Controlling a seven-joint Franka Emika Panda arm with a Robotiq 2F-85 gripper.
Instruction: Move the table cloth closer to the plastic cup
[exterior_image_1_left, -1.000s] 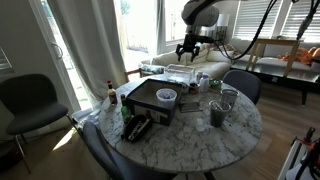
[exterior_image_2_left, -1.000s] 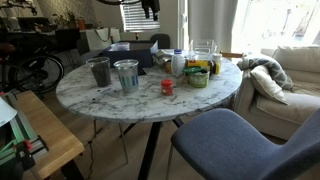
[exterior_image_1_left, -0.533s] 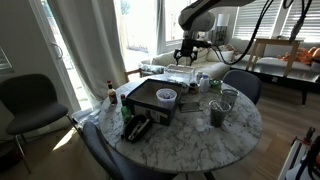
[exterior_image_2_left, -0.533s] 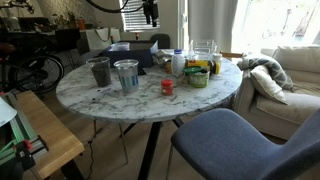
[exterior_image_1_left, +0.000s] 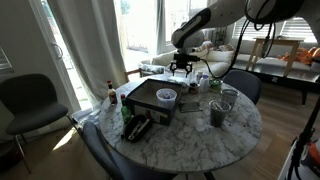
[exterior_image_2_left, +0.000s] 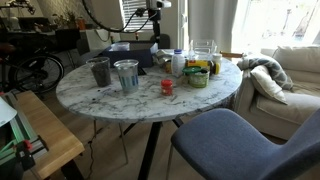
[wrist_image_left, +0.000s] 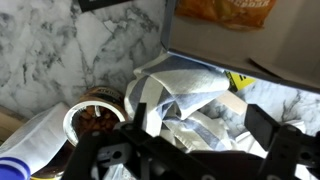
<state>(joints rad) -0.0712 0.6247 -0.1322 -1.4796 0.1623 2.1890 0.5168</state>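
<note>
The table cloth (wrist_image_left: 185, 100) is a crumpled white cloth with blue stripes, lying on the marble table right under my wrist. My gripper (wrist_image_left: 200, 135) is open, with one finger on each side of the cloth and well above it. In both exterior views the gripper (exterior_image_1_left: 181, 68) (exterior_image_2_left: 155, 38) hangs over the far side of the round table. Two clear plastic cups (exterior_image_1_left: 229, 98) (exterior_image_1_left: 217, 113) stand near the table's other edge; they also show in an exterior view (exterior_image_2_left: 126, 75) (exterior_image_2_left: 99, 71). The cloth is hard to make out in the exterior views.
A jar with brown contents (wrist_image_left: 92, 120) stands next to the cloth. A black tray (exterior_image_1_left: 148, 100) holds a white bowl (exterior_image_1_left: 166, 96). A small red cup (exterior_image_2_left: 167, 87), a green bowl (exterior_image_2_left: 197, 77) and bottles (exterior_image_1_left: 110, 95) stand on the table. Chairs (exterior_image_2_left: 235, 140) surround it.
The arm has come down from higher up to well above the cloth at the far side. The things on the table have not moved.
</note>
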